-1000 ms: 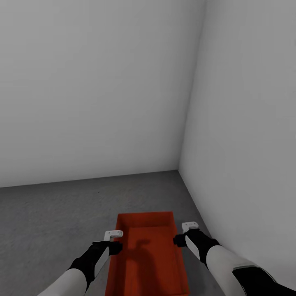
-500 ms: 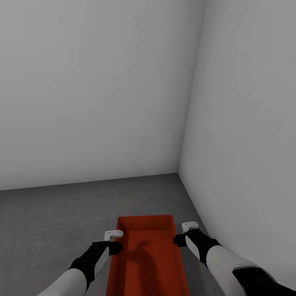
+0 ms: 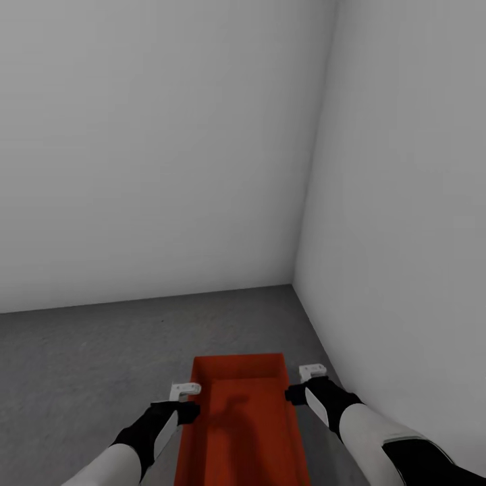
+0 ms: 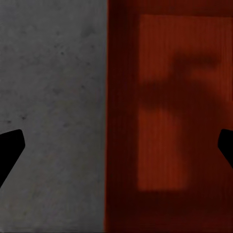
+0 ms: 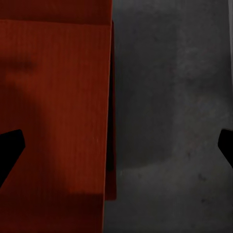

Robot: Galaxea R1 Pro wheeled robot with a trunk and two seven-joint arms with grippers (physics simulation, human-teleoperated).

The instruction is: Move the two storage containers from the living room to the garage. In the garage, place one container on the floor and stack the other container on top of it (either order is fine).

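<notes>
The bin point(image 3: 239, 425) sits low between the two arms, open side up, in the garage's far right corner, near the right wall point(image 3: 405, 202) and short of the far wall point(image 3: 155, 148). Whether it rests on the floor point(image 3: 101, 351) or hangs just above it I cannot tell; the right wrist view shows a thin dark shadow along its edge.

The left gripper point(image 3: 183, 391) stands over the bin's left rim and the right gripper point(image 3: 310, 371) over its right rim. In both wrist views the fingers are spread wide, one tip on each side of the wall, and grip nothing that I can see.

Risks, as I judge them: if the bin is not yet down, such open fingers would let it drop or tilt. Lifting the arms carelessly could catch a rim and drag the bin askew, which would make stacking the second one harder. The wall close by leaves the right arm little room.

Against the frame a second back, the left gripper has drawn nearer and slightly lower along the rim; bin and right gripper look unchanged.
</notes>
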